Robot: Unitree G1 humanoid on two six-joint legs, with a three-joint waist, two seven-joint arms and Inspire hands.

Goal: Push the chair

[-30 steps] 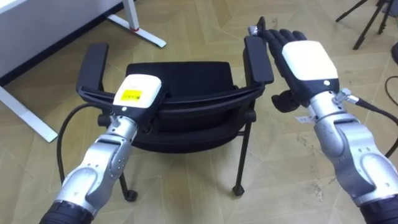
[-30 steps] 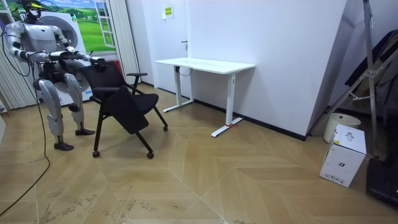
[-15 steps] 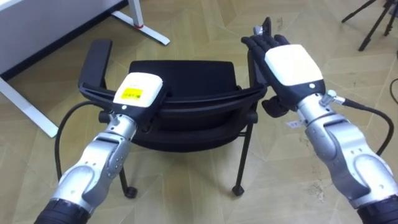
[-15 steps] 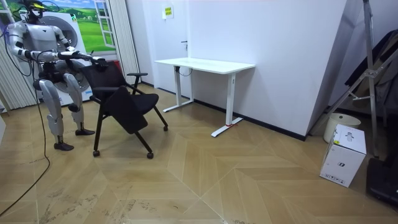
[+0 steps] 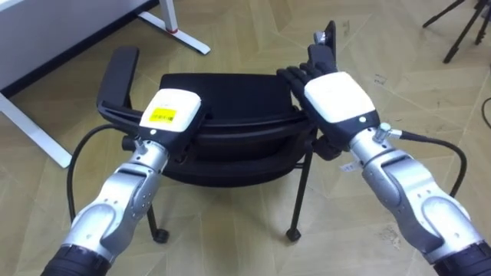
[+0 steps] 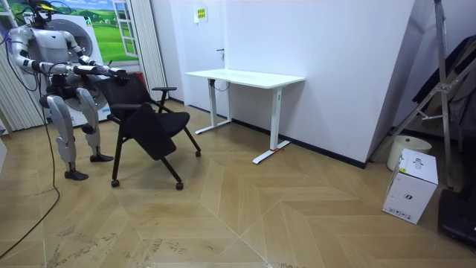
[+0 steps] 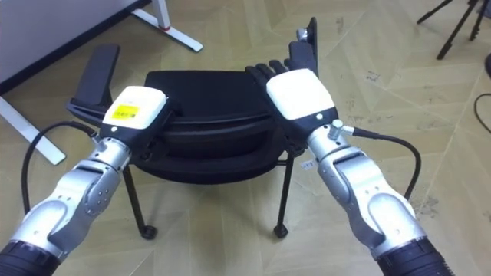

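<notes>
- chair [image 5: 222, 92] stands right in front of the robot on the wood floor [image 5: 253, 245], back toward it; the left hand is on the top edge of the backrest [image 5: 245, 126], the right is still moving in toward it.
- left hand [image 5: 170, 113]: laid over the left part of the back; it's closed, likely gripping the back.
- right hand [image 5: 334, 96]: fingers [image 5: 295, 77] stretched forward, open and still moving in at the back's right end, just beside the right armrest [image 5: 322, 46]. Not clamped on anything.
- Risk: contact point is high and the casters [image 5: 293, 232] are low, so a hard shove could tip the chair forward rather than roll it, more so if a caster catches a parquet seam.
- Risk: if the right hand lands flat, it has no hold on a smooth curved rail and could slide off toward the armrest. An uneven push would yaw the chair.
- Risk: the white desk [image 6: 245, 77] is ahead on the robot's left; a veering chair could hit its leg.
- Materials: backrest is black, bowed, probably hard plastic. Seat is matte, likely fabric. Legs [image 5: 301, 184] are thin dark tube. Armrests are flat slabs. Floor is smooth herringbone wood, scuffed in places.
</notes>
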